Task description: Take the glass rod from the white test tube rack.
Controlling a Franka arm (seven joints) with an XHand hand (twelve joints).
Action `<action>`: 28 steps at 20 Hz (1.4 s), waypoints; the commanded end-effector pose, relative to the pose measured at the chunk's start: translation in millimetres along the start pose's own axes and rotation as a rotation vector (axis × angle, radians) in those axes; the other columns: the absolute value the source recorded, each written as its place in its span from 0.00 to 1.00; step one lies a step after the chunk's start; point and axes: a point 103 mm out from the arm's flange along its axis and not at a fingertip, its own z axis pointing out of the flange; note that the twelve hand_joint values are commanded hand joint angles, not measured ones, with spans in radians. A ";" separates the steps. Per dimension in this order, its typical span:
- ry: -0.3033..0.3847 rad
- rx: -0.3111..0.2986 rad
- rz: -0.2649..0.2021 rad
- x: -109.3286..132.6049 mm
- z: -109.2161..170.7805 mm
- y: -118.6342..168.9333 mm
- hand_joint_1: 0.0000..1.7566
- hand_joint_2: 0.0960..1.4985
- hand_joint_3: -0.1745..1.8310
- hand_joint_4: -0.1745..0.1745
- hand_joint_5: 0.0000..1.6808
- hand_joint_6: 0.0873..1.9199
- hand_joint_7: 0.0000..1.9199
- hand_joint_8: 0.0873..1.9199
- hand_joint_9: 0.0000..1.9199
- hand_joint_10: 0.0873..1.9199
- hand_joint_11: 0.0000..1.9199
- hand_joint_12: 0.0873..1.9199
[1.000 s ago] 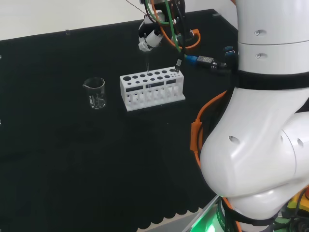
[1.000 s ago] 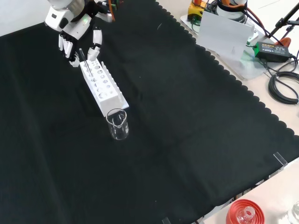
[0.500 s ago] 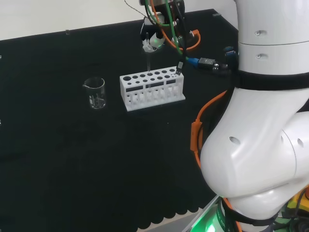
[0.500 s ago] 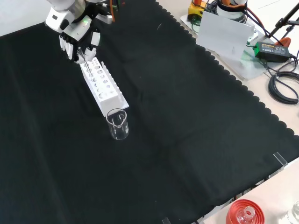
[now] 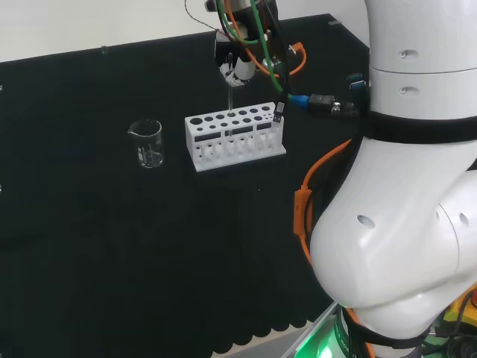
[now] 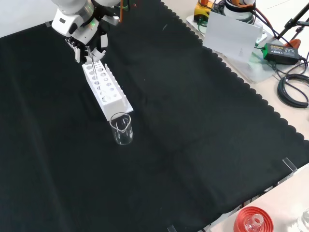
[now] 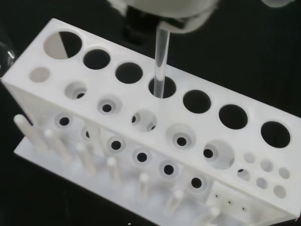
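The white test tube rack (image 5: 235, 136) stands on the black cloth, seen in the front view as a long block (image 6: 107, 88). A clear glass rod (image 5: 229, 103) stands upright in one of the rack's middle holes (image 7: 161, 61). The hand (image 5: 237, 63) is just above the rack, and its fingers (image 7: 164, 12) are curled in and pinch the rod's upper part. In the front view the hand (image 6: 86, 39) sits at the rack's far end with the rod (image 6: 92, 67) running down from it. The rod's lower end is still inside the hole.
A clear glass beaker (image 5: 147, 143) stands left of the rack in the head view, in front of it (image 6: 121, 128) in the front view. The arm's white links (image 5: 402, 224) and orange cables fill the head view's right. A red ribbed stand (image 6: 253, 220) sits at the bench corner.
The hand's fingers, spread round the rod one second ago, have curled in and closed on it. The rod still stands in the rack. Rack and beaker have not moved.
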 end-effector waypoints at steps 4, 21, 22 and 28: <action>-0.037 0.018 -0.022 12.4 -23.3 -9.6 0.66 0.39 0.55 0.00 0.62 0.61 0.80 0.34 0.85 0.22 0.84 0.39; -0.045 -0.052 -0.030 26.3 -67.7 -49.9 0.67 0.36 0.56 0.00 0.66 0.55 0.85 0.28 0.90 0.19 0.87 0.45; -0.045 -0.056 -0.031 27.4 -70.3 -52.0 0.67 0.36 0.56 0.00 0.66 0.55 0.85 0.28 0.90 0.19 0.87 0.45; -0.051 -0.086 -0.035 30.4 -81.0 -65.6 0.67 0.36 0.56 0.00 0.66 0.54 0.85 0.28 0.91 0.19 0.87 0.45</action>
